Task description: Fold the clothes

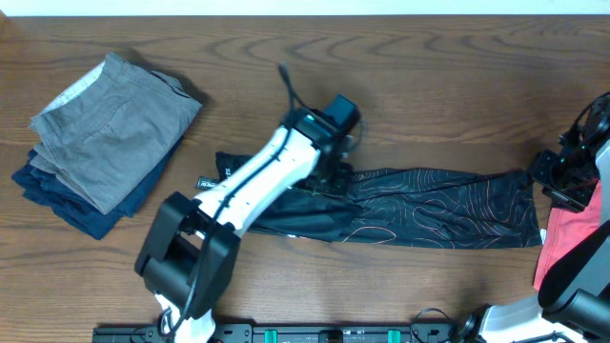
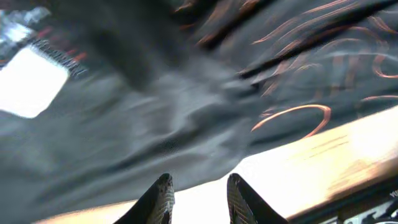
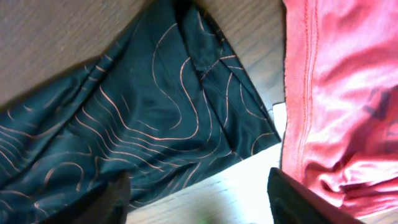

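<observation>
The black jersey (image 1: 438, 205) with thin orange wavy lines lies flat on the table (image 1: 429, 76) as a long band. It runs from left of the middle toward the right edge, roughly halfway between the far and near edges. Its left part is bunched and partly hidden under the left arm.

The left gripper (image 2: 199, 196) hangs low over the jersey's edge there. Its fingertips (image 2: 163, 194) are a little apart, with bare table showing between them and nothing held.

The right gripper (image 3: 199, 199) hovers over the jersey's right end, above a corner of the cloth. Its fingers (image 3: 298, 199) are spread wide and empty.

Just beside that corner, at the right edge of the table, lies a red shirt (image 1: 572, 238). A stack of folded grey and navy trousers (image 1: 105, 133) sits near the far left corner, just left of the jersey.
</observation>
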Controlling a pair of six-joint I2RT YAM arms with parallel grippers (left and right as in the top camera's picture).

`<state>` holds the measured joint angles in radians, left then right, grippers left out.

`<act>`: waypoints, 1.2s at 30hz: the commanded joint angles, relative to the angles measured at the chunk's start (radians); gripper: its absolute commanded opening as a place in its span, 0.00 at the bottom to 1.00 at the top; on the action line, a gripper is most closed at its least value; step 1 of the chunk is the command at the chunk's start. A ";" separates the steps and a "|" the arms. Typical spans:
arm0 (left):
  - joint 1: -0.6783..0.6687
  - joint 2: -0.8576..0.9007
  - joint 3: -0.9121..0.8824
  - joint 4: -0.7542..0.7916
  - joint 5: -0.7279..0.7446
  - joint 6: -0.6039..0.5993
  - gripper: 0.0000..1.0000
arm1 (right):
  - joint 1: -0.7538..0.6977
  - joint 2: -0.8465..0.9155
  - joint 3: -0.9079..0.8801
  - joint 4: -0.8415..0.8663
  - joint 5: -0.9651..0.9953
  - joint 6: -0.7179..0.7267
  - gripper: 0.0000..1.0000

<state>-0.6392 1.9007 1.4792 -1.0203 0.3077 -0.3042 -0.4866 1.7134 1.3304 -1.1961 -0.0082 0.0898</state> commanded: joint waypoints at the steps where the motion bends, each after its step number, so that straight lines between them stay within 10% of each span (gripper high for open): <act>1: 0.075 -0.027 -0.005 -0.043 -0.014 -0.039 0.31 | -0.014 -0.006 -0.005 0.001 -0.003 -0.079 0.74; 17: 0.344 -0.027 -0.005 -0.102 -0.013 -0.053 0.31 | -0.037 0.227 -0.005 0.027 0.065 -0.154 0.84; 36: 0.359 -0.027 -0.005 -0.097 -0.013 -0.053 0.31 | -0.043 0.341 -0.050 0.132 -0.153 -0.298 0.85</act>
<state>-0.2821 1.8999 1.4792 -1.1152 0.3069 -0.3443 -0.5251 2.0209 1.3155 -1.0801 -0.0681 -0.1516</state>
